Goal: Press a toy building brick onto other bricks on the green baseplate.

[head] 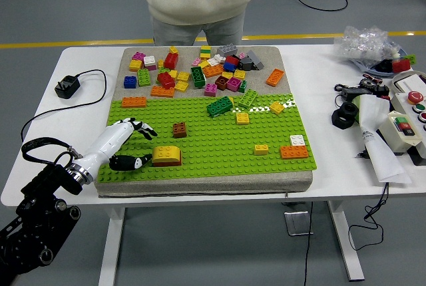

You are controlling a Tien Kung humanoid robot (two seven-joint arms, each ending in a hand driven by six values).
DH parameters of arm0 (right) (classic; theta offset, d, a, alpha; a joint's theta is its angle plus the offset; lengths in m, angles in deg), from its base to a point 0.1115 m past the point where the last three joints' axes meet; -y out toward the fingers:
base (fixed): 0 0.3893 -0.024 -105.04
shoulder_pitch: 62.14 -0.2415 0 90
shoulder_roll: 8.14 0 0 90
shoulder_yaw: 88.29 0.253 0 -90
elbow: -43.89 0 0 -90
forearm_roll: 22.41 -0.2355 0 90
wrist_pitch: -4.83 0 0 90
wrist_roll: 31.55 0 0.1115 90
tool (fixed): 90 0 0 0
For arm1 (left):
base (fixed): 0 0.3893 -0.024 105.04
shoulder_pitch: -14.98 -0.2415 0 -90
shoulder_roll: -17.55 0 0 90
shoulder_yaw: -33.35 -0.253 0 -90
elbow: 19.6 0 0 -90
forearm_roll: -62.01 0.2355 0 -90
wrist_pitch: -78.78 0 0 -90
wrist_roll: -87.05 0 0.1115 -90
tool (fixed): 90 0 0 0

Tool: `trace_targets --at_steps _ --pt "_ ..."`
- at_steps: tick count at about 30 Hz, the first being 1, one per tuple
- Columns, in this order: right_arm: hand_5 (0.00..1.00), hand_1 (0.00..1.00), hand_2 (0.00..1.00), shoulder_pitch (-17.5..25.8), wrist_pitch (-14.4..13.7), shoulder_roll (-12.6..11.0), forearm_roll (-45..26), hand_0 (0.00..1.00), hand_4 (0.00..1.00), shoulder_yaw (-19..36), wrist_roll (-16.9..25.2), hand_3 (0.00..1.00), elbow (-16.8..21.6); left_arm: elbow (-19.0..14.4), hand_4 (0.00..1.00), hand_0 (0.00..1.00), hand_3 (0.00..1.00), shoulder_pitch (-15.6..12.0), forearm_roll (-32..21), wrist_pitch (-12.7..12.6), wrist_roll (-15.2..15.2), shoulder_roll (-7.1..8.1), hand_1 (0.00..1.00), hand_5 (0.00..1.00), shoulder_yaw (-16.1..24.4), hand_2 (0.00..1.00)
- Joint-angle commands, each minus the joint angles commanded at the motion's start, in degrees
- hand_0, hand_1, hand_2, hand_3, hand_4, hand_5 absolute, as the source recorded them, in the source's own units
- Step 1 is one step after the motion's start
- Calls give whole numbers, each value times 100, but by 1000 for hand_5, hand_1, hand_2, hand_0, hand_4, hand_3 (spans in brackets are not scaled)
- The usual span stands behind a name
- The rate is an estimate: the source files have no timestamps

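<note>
Progress looks late-stage, as a judgement from how things lie. Left hand [126, 143] sits over the near-left part of the green baseplate [219, 146], fingers [141, 126] spread and relaxed, gripping nothing. Its thumb lies low along the plate with the tip touching or just beside the left end of the yellow brick [166, 153]; contact cannot be confirmed. That yellow brick, round-topped, sits on a brown brick [168, 163] whose edge shows beneath it, both on the baseplate. The stack looks level from above, but whether the studs are fully seated cannot be told.

Right hand not in view.

Other bricks on the plate: small brown brick [179, 130] just beyond the stack, orange brick [134, 102] at the far-left edge, dark green brick [219, 106] near the middle, small yellow brick [261, 149] and an orange-and-white pair [294, 148] to the right. Loose brick pile [200, 70] lies on the grey mat beyond the green area, untouched by the hand.

Person [198, 0] stands at the far side, hands not visible.

Done, apparently: the yellow brick placed atop the brown one. Left, apparently: a firm downward press if it is not home, then clearing the hand away.
</note>
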Motion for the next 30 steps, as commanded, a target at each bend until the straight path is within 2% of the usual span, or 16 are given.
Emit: trace_targets --at_steps 22,25,30 --pt "667 731 754 -1 6 3 -5 802 998 2 -5 737 0 -21 756 917 623 21 9 -18 -12 27 761 2 88 588" --pt "667 732 754 1 8 1 -6 803 998 3 -8 738 0 -65 755 918 623 41 10 -12 -9 72 762 2 203 588" --pt "667 732 754 3 14 -6 -4 802 998 18 -5 738 0 -388 769 924 622 -35 -62 68 -49 168 762 6 280 589"
